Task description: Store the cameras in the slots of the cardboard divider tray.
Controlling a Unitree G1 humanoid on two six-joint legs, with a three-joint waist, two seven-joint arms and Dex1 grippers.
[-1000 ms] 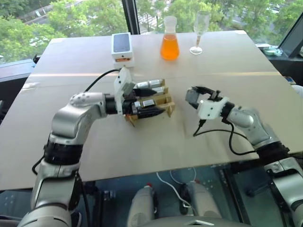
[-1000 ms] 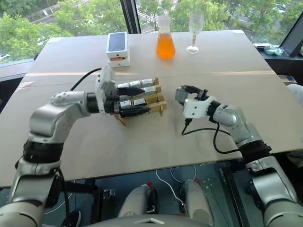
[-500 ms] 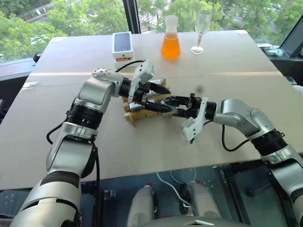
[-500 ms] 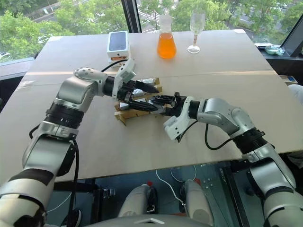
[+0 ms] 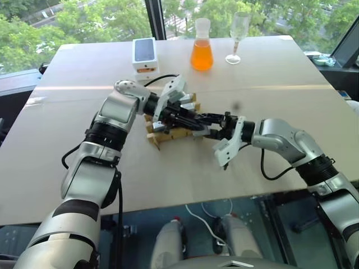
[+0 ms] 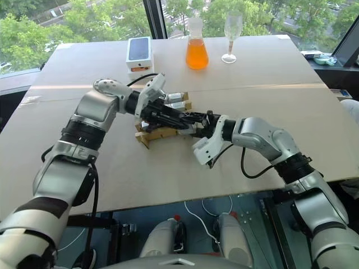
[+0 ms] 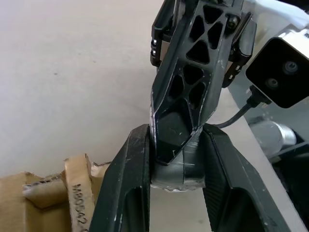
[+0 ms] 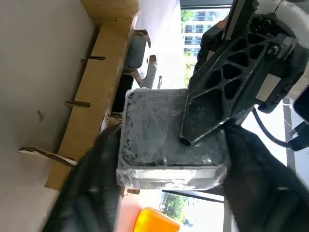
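Note:
The cardboard divider tray (image 5: pixel 168 133) lies mid-table, with silver-grey cameras (image 5: pixel 182 100) in its far slots. Just to its right, above the table, both grippers meet on one silver-grey camera (image 8: pixel 169 140). My left gripper (image 5: pixel 193 119) reaches over the tray and is shut on that camera (image 7: pixel 178 171). From the opposite side comes my right gripper (image 5: pixel 205 120), whose dark fingers (image 8: pixel 96 183) lie against the camera's two other sides. The tray's edge (image 7: pixel 43 193) sits just beside the left fingers.
At the table's far edge stand a white phone box (image 5: pixel 145 54), a flask of orange liquid (image 5: pixel 201 53) and a wine glass (image 5: pixel 238 36). A black cable (image 5: pixel 269 168) loops under the right forearm. Bare tabletop stretches to the right of the tray and in front of it.
The right gripper carried the camera left to the tray's right side. The left gripper swung to meet it and closed on the camera.

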